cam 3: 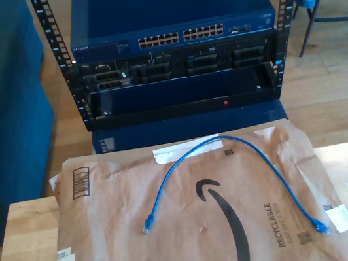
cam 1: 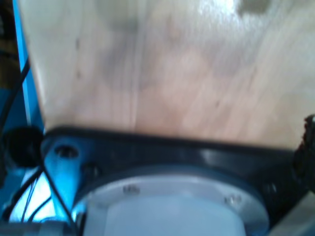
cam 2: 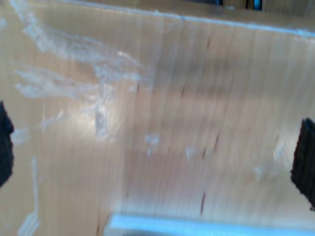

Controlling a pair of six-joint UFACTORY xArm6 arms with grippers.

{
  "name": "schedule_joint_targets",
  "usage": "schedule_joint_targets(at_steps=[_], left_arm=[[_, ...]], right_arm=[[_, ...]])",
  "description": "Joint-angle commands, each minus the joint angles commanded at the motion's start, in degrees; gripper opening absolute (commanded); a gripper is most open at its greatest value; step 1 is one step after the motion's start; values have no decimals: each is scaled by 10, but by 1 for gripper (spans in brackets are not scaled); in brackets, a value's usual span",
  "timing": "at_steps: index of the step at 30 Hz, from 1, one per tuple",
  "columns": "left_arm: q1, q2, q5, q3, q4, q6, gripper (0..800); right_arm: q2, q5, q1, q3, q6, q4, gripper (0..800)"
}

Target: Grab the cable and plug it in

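1. Exterior view, left to right: bare wooden desk [cam 3: 28,236], then flattened brown packaging paper [cam 3: 201,219] spread over its middle. The cable [cam 3: 229,143] lies on that paper in a loose arch.
2. One plug [cam 3: 148,226] rests toward the exterior view's left; the other plug [cam 3: 319,226] sits near the paper's edge at the exterior view's right. Both ends lie free, touching nothing but paper.
3. Beyond the desk stands a rack [cam 3: 178,70] with a blue switch [cam 3: 169,18] on top; its row of ports [cam 3: 180,36] faces the desk, well apart from the cable.
4. Step in hand, as I judge it: the approach. Nothing grabbed, nothing plugged.
5. My first hand: the wrist view is blurred, showing wood and what looks like an arm base [cam 1: 172,196]. Cannot tell whether the fingers stand apart or together.
6. My second hand [cam 2: 155,147]: dark fingertips [cam 2: 304,162] sit at opposite edges of the wrist view, wide apart, bare wood between. It holds nothing.
7. Next move calls for descending onto the cable just behind a plug, closing there, then aligning that plug squarely to a port.
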Motion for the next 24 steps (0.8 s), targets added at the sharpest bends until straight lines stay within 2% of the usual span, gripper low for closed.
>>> schedule_joint_targets(at_steps=[6,10,12,19,24], left_arm=[[-2,-26,101,-69,0,-16,800],[-10,-28,164,-123,-2,-41,800],[-33,-29,176,-142,-3,-63,800],[-157,-28,222,-198,-4,-168,800],[-222,-25,222,-214,-21,-214,800]], right_arm=[[-1,70,1,-76,46,1,792],[0,119,4,-137,80,4,791],[2,135,14,-169,115,6,791],[38,134,198,-258,246,7,791],[62,140,338,-305,334,8,791]])
